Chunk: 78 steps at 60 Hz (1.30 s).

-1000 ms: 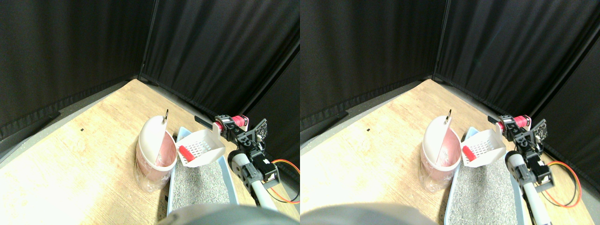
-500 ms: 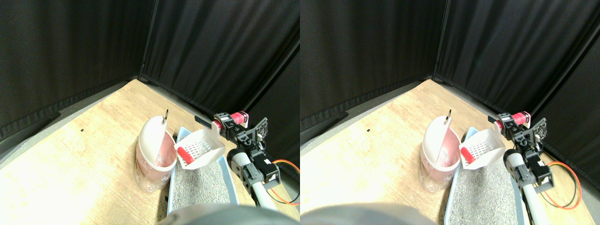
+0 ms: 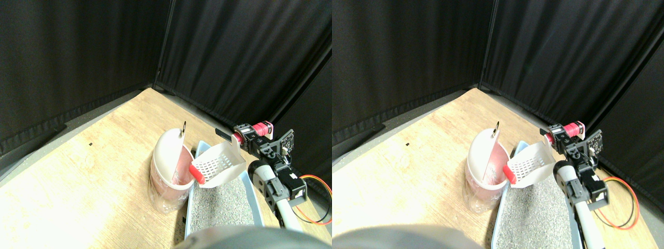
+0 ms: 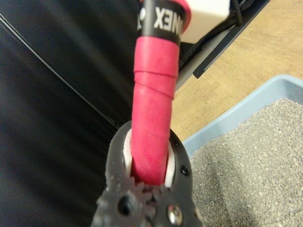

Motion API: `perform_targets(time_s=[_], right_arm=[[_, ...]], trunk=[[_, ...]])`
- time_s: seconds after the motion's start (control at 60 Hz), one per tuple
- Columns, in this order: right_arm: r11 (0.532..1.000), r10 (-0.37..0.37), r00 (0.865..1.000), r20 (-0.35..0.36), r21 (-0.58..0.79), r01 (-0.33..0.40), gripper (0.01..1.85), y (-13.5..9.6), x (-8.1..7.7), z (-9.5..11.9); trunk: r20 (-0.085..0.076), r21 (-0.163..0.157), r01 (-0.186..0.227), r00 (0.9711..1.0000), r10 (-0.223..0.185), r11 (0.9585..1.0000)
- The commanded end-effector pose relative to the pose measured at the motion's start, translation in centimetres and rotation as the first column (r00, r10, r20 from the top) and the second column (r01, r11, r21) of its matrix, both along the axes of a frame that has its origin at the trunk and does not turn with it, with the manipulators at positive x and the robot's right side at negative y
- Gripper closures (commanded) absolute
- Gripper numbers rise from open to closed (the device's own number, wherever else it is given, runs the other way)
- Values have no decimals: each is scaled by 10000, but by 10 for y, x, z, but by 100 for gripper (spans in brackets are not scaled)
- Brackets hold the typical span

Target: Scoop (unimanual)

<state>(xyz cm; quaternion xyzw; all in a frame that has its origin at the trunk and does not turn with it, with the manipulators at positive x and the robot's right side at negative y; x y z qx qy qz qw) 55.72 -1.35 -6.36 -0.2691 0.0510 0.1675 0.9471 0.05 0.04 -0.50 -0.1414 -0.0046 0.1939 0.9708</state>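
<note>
My right gripper (image 3: 253,135) is shut on the pink wrapped handle (image 3: 262,128) of a white slotted scoop (image 3: 219,164). The scoop hangs tilted over the far end of the light blue litter tray (image 3: 190,207), its front lip at the rim of the pink bin (image 3: 167,182) with the white swing lid (image 3: 166,149). A red piece (image 3: 196,174) lies at that lip, right beside the bin's opening. In the wrist view the dark jaws of the gripper (image 4: 149,163) clasp the pink handle (image 4: 154,104) on both sides, above the grey litter (image 4: 255,165).
Black curtains (image 3: 104,57) close off the back and both sides. The wooden floor (image 3: 83,176) stretches out left of the bin. An orange cable (image 3: 315,180) loops at the right by the arm. The tray's rim (image 4: 227,118) shows in the wrist view.
The scoop has swung left toward the bin and tipped further down. The red piece has slid a little further out over the scoop's front lip.
</note>
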Motion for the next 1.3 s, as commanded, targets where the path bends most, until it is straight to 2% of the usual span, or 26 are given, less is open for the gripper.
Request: perform_targets(time_s=[0.017, 0.183, 0.533, 0.583, 0.683, 0.75, 0.95, 0.967, 1.017, 1.033, 1.083, 1.117, 1.15, 1.183, 1.2, 1.217, 1.283, 1.3], right_arm=[[9995, -276, 9971, 714, 201, 262, 174, 2, 2, 12], [9990, -289, 9963, 809, 350, 262, 179, 1, 3, 13], [9984, -448, 9963, 732, 380, 421, 180, -2, 5, 10], [9971, -488, 9960, 746, 627, 442, 175, -6, 4, 10], [9827, -866, 9930, 800, 1707, 720, 181, -15, 5, 9], [9536, -1243, 9899, 682, 2838, 1002, 181, -29, 5, 8], [8936, -1497, 9850, 858, 4382, 976, 181, -66, 3, 4], [8714, -1527, 9849, 820, 4812, 951, 181, -76, 2, 2], [8658, -1567, 9844, 800, 4907, 980, 181, -78, 1, 2], [8417, -1697, 9829, 709, 5291, 1072, 181, -88, 1, -1], [8317, -1678, 9834, 693, 5455, 1035, 181, -92, 1, -2], [7961, -2031, 9781, 464, 5894, 1373, 181, -104, 0, -5], [7961, -2031, 9781, 464, 5894, 1373, 181, -104, 0, -5], [7606, -2278, 9732, 329, 6300, 1568, 181, -114, -1, -8], [7606, -2278, 9732, 329, 6300, 1568, 181, -114, -1, -8], [7268, -2396, 9708, 133, 6654, 1703, 181, -122, -1, -10], [7077, -2537, 9672, 100, 6836, 1785, 181, -127, -2, -12], [7000, -2599, 9656, 39, 6896, 1856, 181, -133, -3, -14]], trunk=[[163, 84, -240, 9996, 239, 9997], [172, 113, -241, 9996, 239, 9996], [74, 187, -158, 9999, 156, 9997], [38, 235, -80, 10000, 79, 9997], [13, 331, 86, 10000, -86, 9994], [-7, 387, 204, 9998, -203, 9990], [-139, 637, 622, 9980, -615, 9960], [-173, 701, 761, 9970, -751, 9946], [-200, 753, 862, 9962, -849, 9934], [-223, 789, 932, 9955, -917, 9925], [-245, 843, 1022, 9946, -1005, 9912], [-289, 926, 1187, 9928, -1165, 9886], [-293, 947, 1215, 9924, -1192, 9881], [-327, 1026, 1353, 9906, -1326, 9855], [-335, 1034, 1382, 9902, -1354, 9850], [-355, 1059, 1437, 9894, -1407, 9839], [-387, 1114, 1552, 9877, -1518, 9816], [-408, 1150, 1630, 9864, -1593, 9799]])
